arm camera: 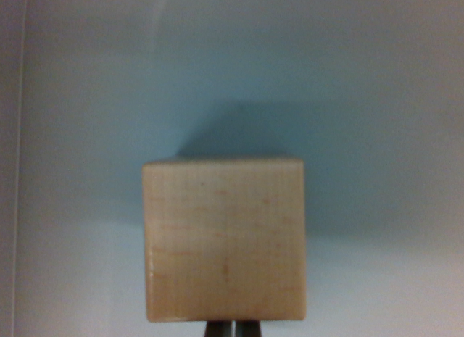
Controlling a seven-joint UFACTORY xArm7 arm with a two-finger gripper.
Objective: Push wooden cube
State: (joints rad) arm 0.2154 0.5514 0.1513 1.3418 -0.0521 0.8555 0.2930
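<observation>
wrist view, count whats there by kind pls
wooden cube: 1
gripper, only its tips showing at the bottom edge: 1
pale surface: 1
total: 3

Under me, plain pale blue-grey surface [377, 98], smooth, no markings. Dark soft shadow [246, 130] lies on it mid-frame. A thin pale line [19, 170] runs top to bottom along the wrist view's left edge.
</observation>
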